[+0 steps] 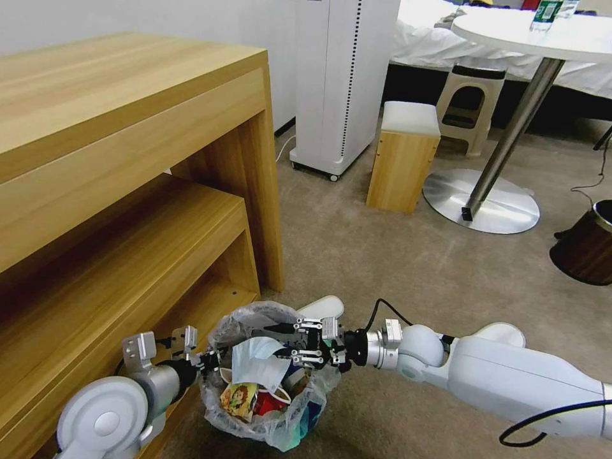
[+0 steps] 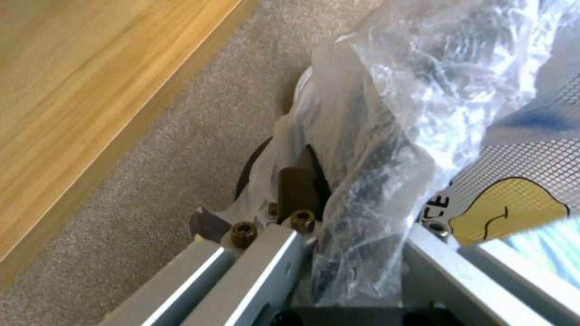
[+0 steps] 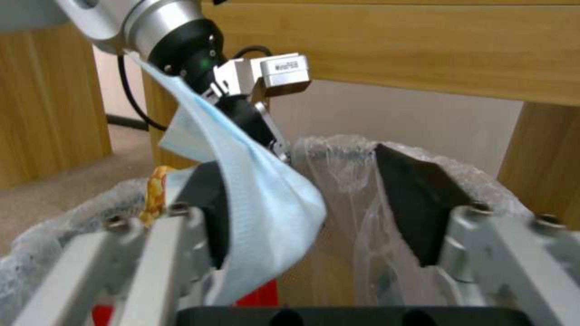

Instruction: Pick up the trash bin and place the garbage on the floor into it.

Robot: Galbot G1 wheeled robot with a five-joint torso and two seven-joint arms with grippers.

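The trash bin (image 1: 299, 428), lined with a crinkled clear bag (image 2: 393, 136), is at the bottom centre of the head view. My left gripper (image 1: 213, 363) is shut on its left rim, bag and dark rim pinched between the fingers (image 2: 296, 190). My right gripper (image 1: 280, 341) hovers over the bin's mouth, open. A light-blue face mask (image 3: 260, 194) drapes over one of its fingers and hangs into the bin. Inside lie a printed candy wrapper (image 1: 237, 398) and something red (image 1: 268, 403). A white slipper (image 1: 322, 307) lies on the beige carpet floor (image 1: 395, 268) just behind the bin.
A wooden desk with a lower shelf (image 1: 127, 159) stands close on the left. Farther off are a white appliance on wheels (image 1: 338, 83), a wooden stool (image 1: 405, 159), a round table's metal base (image 1: 484, 201) and a brown bin (image 1: 586, 245) at the right edge.
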